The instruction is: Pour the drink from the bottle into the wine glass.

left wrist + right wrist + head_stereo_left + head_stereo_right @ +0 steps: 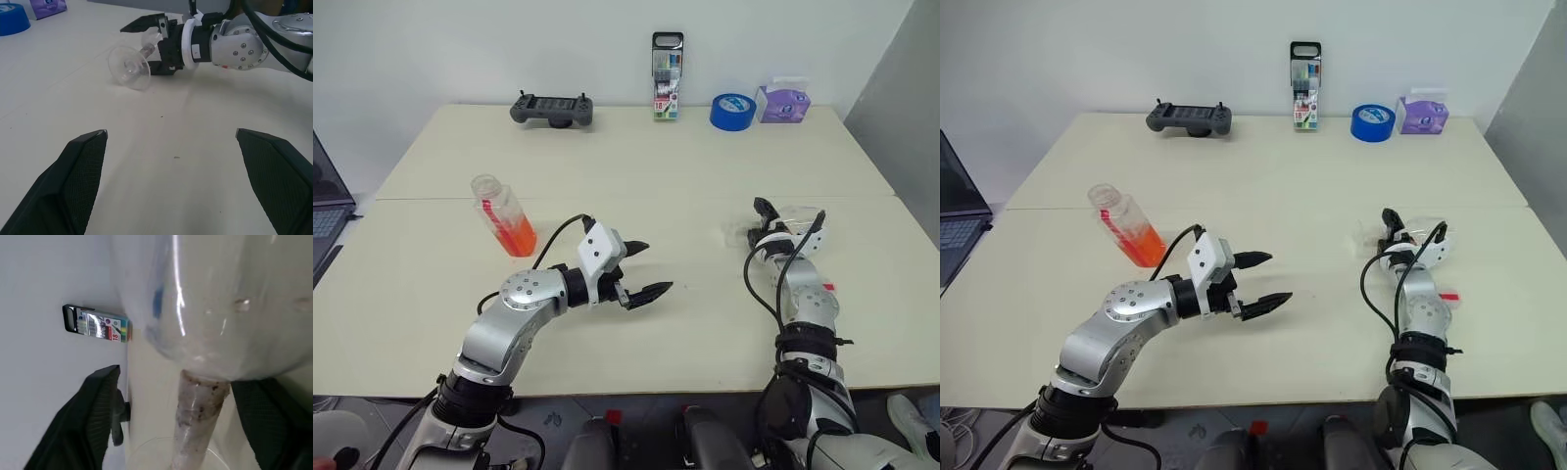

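The bottle [505, 220] stands on the left half of the table, clear plastic with a red stripe, and the orange-red drink [517, 236] fills its lower part. The wine glass [798, 217] lies on its side at the right, foot [128, 67] pointing toward the table's middle. My right gripper [763, 223] is open, one finger on each side of the stem [195, 421], with gaps showing both sides. My left gripper [658, 266] hangs open and empty over the table's middle, right of the bottle and apart from it.
Along the far edge sit a black handheld controller [551, 110], an upright marker pack [667, 76], a blue tape roll [732, 111] and a purple tissue pack [782, 101]. A laptop [323, 211] pokes in at the left edge.
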